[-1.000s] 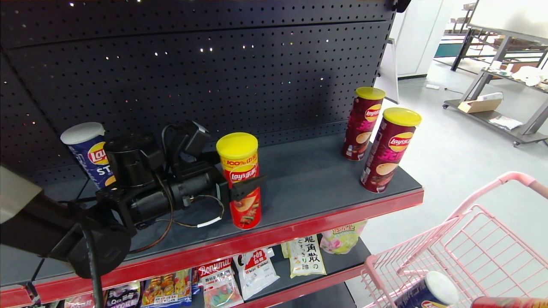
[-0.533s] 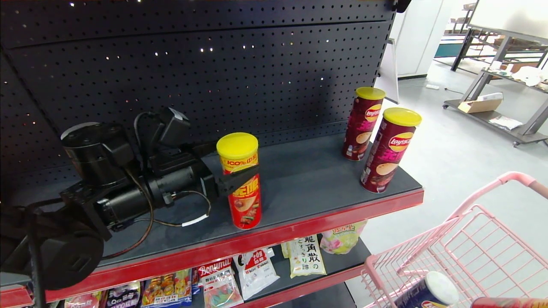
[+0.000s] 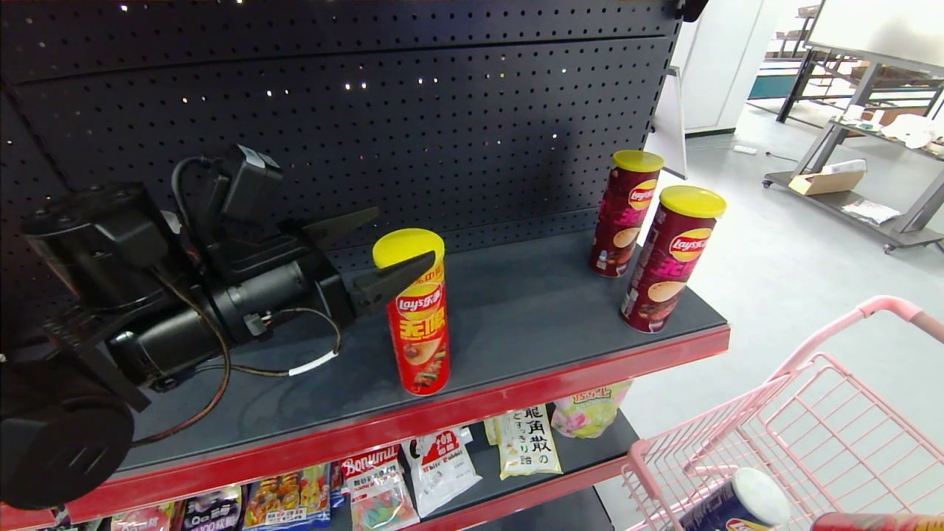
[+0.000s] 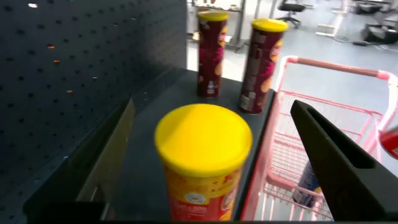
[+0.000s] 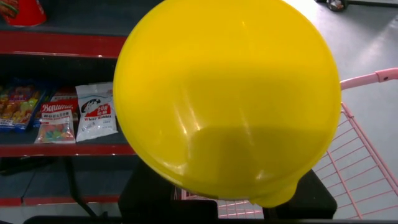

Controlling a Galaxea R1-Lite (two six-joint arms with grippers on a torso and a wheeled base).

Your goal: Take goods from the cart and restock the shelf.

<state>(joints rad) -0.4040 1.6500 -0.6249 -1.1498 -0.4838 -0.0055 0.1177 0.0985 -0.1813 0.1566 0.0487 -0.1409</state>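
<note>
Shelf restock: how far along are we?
Done: a red can and two maroon cans stand on the shelf; the left hand is open around the red can's top. In hand: a yellow-lidded can sits right at the right wrist camera; whether it is held is unclear. Left: a blue can in the cart.

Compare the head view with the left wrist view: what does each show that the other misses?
Head view adds snack bags on the lower shelf. Left wrist view adds the gaps on both sides between the red can and the open left gripper. Both share that can, two maroon cans, the top shelf and the pink cart.
</note>
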